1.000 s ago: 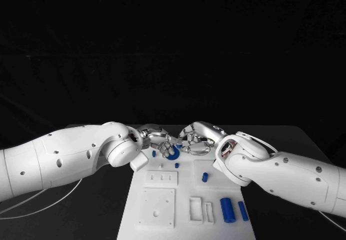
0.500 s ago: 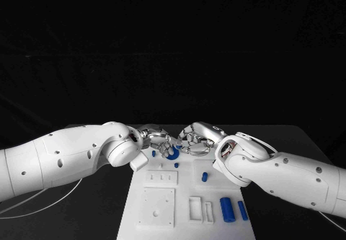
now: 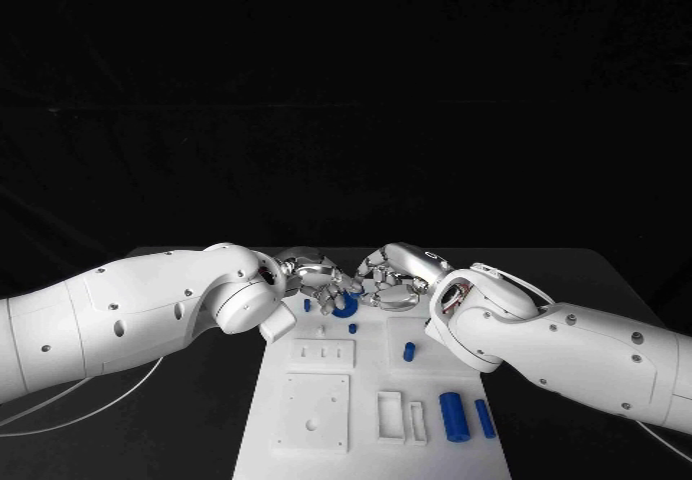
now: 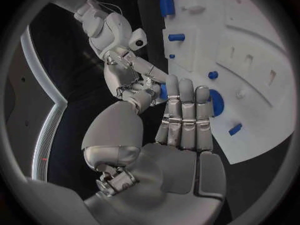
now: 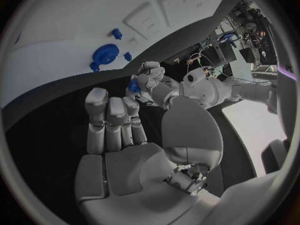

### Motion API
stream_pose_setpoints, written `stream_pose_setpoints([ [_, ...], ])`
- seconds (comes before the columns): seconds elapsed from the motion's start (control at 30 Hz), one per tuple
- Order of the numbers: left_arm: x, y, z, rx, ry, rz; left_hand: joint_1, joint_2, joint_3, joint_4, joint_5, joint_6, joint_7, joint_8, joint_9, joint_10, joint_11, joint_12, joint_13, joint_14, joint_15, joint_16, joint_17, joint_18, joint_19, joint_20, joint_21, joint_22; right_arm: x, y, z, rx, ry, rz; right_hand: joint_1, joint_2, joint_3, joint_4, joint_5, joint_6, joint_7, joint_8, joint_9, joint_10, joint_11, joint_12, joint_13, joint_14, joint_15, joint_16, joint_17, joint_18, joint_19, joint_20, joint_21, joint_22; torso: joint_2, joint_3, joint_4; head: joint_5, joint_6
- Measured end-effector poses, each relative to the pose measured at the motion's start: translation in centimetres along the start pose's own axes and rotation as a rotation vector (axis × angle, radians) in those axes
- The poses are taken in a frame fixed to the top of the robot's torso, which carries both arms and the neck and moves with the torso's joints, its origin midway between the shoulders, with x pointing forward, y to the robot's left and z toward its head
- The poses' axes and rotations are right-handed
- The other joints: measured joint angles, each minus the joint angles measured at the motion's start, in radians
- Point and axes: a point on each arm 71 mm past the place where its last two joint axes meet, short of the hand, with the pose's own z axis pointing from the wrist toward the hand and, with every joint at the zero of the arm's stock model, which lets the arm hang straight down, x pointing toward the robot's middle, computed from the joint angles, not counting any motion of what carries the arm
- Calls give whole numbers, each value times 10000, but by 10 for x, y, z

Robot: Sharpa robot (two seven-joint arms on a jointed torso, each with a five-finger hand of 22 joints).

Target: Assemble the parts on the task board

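**Two hands meet over the board's far end**

Both silver hands hover above the far end of the white rectangular task board (image 3: 346, 400). The left hand (image 3: 315, 279) pinches a small blue plastic piece (image 5: 134, 86) in its fingertips. The right hand (image 3: 389, 278) has its fingers bent, pinching the same piece. Beneath them a round blue ring-shaped part (image 3: 346, 307) rests on the board, with short blue pegs (image 3: 410, 351) nearer the robot.

Task board (image 3: 325, 400): showing as matt white, seemingly plastic. Parts (image 3: 454, 417): looking smooth blue plastic. Left hand (image 3: 320, 279) and right hand (image 3: 384, 280): gleaming as polished metal.
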Motion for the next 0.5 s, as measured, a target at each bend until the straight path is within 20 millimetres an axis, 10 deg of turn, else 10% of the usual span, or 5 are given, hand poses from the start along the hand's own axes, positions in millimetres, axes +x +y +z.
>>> stream_pose_setpoints([
  [0.3,-2,0,-1,-1,-156,133,-284,-138,62,-62,12,280,-160,0,-2,503,-246,190,140,528,-278,289,0,4,408,-127,422,8,0,-7,0,164,30,250,-323,-320,-392,43,257,-703,112,-455,-177,-274,270,-265,-110,-168,164,-248,-78,-2,-175,52,-187,0,-12,-1,-12,16,-17],
  [0.5,-5,2,-2,-56,-252,262,-429,-98,92,-92,-23,348,-189,0,-1,658,-327,324,214,699,-405,436,8,6,532,-182,600,7,-5,-24,-4,472,-10,795,-730,-727,-944,23,636,-1760,600,-872,-318,-1230,638,-940,-491,-1191,604,-1145,-486,-7,-1283,406,-1053,-181,-12,-1,-12,27,-23],
])
